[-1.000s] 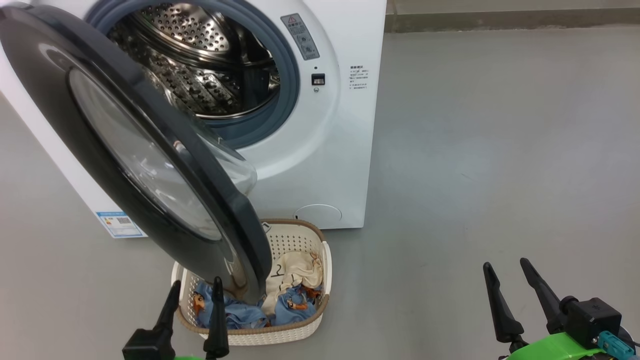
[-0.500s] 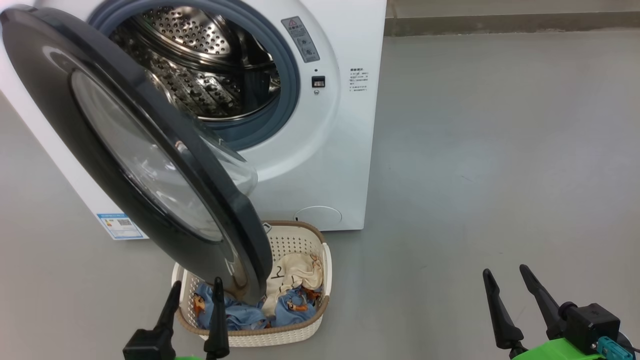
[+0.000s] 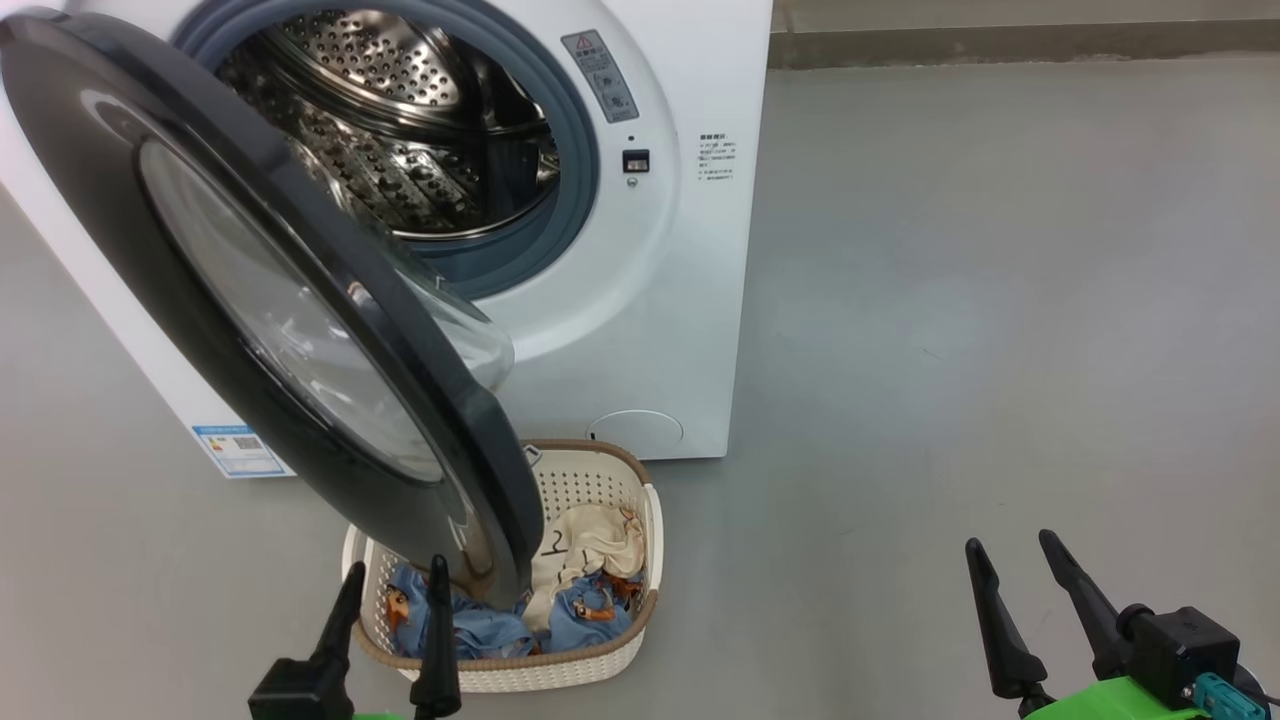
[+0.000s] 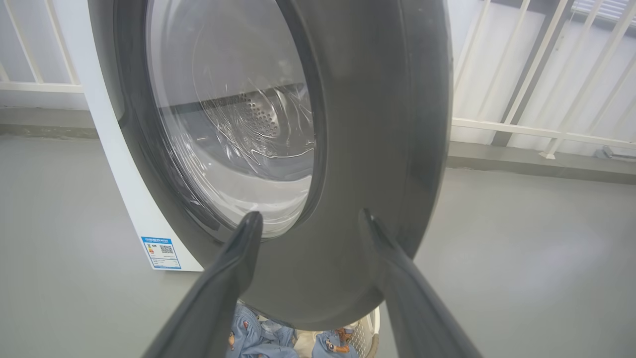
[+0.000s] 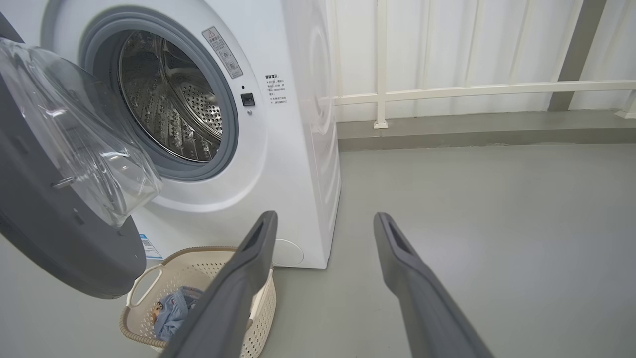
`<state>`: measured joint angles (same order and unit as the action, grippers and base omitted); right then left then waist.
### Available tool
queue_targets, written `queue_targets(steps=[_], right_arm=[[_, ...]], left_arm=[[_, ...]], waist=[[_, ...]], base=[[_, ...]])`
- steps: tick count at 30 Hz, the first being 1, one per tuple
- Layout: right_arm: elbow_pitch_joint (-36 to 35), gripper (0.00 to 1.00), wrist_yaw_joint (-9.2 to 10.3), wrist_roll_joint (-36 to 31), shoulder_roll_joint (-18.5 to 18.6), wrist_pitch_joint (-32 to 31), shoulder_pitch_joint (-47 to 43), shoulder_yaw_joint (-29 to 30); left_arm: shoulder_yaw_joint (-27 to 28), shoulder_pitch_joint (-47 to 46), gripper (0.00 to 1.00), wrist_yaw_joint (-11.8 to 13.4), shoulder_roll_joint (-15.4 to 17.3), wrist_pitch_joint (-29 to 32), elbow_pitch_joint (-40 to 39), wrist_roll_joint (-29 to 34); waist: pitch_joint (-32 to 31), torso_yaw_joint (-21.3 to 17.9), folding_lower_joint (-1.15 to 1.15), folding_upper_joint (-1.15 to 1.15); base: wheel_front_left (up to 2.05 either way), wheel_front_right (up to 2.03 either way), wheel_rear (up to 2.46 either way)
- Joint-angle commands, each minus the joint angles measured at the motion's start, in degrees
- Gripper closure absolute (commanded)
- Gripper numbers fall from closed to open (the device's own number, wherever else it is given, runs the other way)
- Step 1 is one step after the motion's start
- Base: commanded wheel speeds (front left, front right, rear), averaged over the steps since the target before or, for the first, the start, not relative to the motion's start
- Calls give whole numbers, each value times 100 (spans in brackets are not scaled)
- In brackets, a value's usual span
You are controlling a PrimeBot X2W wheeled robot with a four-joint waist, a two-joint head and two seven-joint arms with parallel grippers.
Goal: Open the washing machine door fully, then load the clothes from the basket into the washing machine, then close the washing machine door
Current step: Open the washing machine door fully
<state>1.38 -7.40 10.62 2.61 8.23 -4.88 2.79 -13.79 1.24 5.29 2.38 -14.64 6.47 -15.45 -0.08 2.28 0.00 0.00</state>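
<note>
Grey floor [image 3: 950,300], white washing machine [image 3: 660,330]. Washing machine door [image 3: 250,300] part-open, its lower rim hanging over the basket [image 3: 560,675] of clothes [image 3: 585,610]. Left gripper [image 3: 396,565] just before that rim, fingers spread wide, empty; the nearer arm. Right gripper [image 3: 1010,540] well right of the door, likewise spread, empty. Judged: door needs swinging further to the robot's left.

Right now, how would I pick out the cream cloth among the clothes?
Start at the white washing machine; on the floor before it, partly under the open door, stands the cream basket. The cream cloth lies at its right side, beside the blue printed garments, and alone is pale with a black mark.
</note>
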Motion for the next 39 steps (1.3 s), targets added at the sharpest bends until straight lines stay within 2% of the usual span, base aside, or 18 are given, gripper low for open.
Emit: queue_targets(steps=[1,3,4,5,6,15,22,31,39], right_arm=[[-123,0,-9,-21,27,28,118,-137],[-118,0,-9,-18,27,29,123,-135],[-116,0,-9,-16,27,30,124,-134],[-113,0,-9,-16,27,31,125,-132],[-111,0,-9,-17,27,33,124,-131],[-89,0,-9,-15,27,54,133,-99],[-56,0,-9,-24,27,71,153,-128],[4,0,-9,-37,27,92,201,-180],[64,0,-9,-68,27,126,203,-180]], left_arm=[[172,-73,0,12,50,-36,-133,18],[172,-73,0,10,50,-36,-134,15],[169,-72,31,1,50,-36,-131,2],[168,-72,82,-10,50,-36,-126,-8],[161,-69,100,-30,50,-36,-118,-21],[196,-117,100,-85,50,-36,-134,-65],[436,-272,100,-55,50,-36,-574,-72],[598,-901,100,-168,50,-36,-1071,89],[452,-1578,100,-207,50,-36,-1267,211]], waist=[[1,-3,0,0],[5,-8,0,0],[7,-11,0,0],[8,-13,0,0],[10,-15,0,0],[54,2,0,0],[41,31,0,0],[19,25,0,0],[19,-16,0,0]], base=[[0,0,0],[0,0,0],[0,0,0],[0,0,0],[0,0,0],[0,0,0],[0,0,0],[0,0,0],[0,0,0]])
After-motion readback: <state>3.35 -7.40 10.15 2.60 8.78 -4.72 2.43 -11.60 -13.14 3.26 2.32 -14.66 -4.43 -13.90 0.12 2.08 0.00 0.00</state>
